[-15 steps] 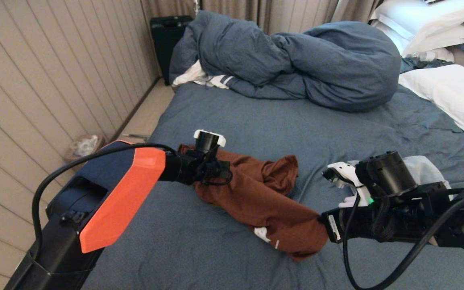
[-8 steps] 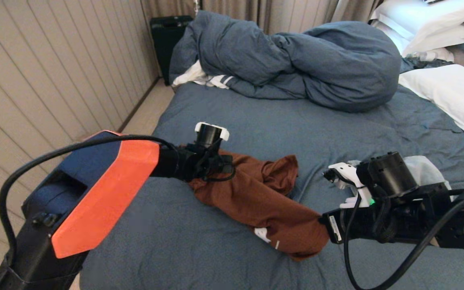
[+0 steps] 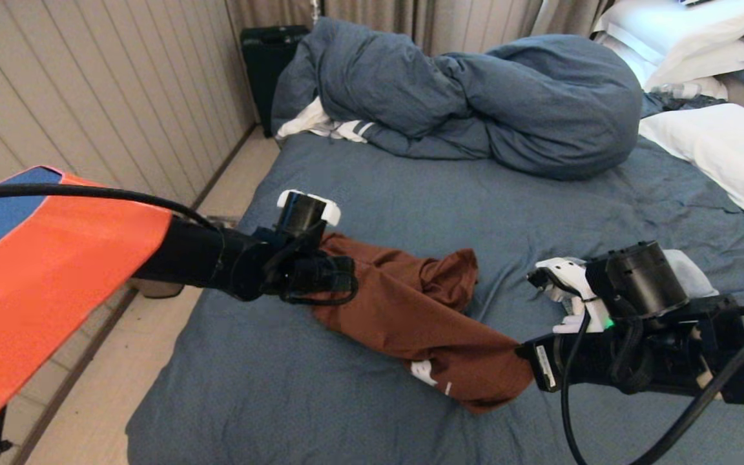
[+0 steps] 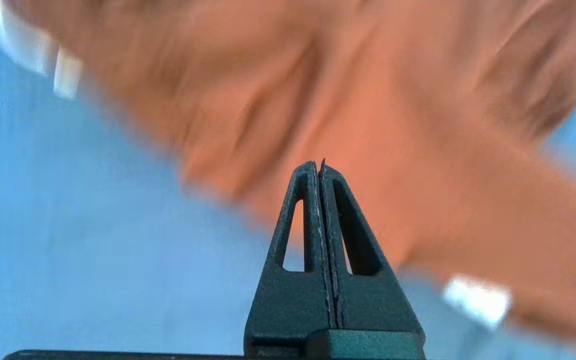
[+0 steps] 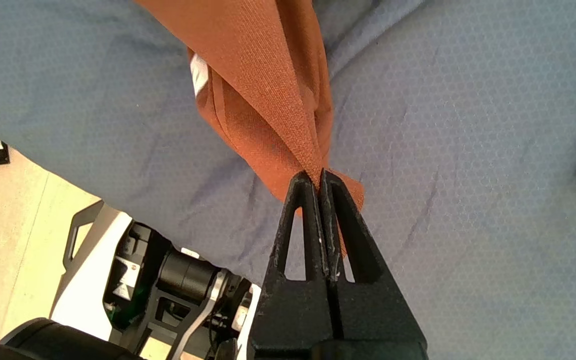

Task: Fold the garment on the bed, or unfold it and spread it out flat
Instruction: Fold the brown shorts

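A rust-brown garment (image 3: 411, 310) lies crumpled and stretched across the slate-blue bed (image 3: 475, 206). My left gripper (image 3: 345, 279) is at its left end, near the bed's left edge. In the left wrist view that gripper (image 4: 319, 167) is shut, with nothing pinched at the tips and the garment (image 4: 368, 100) blurred beyond. My right gripper (image 3: 522, 354) is at the garment's near right corner. In the right wrist view it (image 5: 319, 175) is shut on a bunched edge of the garment (image 5: 258, 65), just above the sheet (image 5: 468, 150).
A bunched blue duvet (image 3: 475, 97) fills the far side of the bed, with white pillows (image 3: 727, 148) at the right. A white cloth (image 3: 682, 271) lies beside my right arm. A black case (image 3: 268, 58) stands by the panelled wall. Floor (image 3: 152, 323) runs along the bed's left edge.
My left arm has swung back to the left, leaving the garment's left end much where it was. The right gripper has stayed in place.
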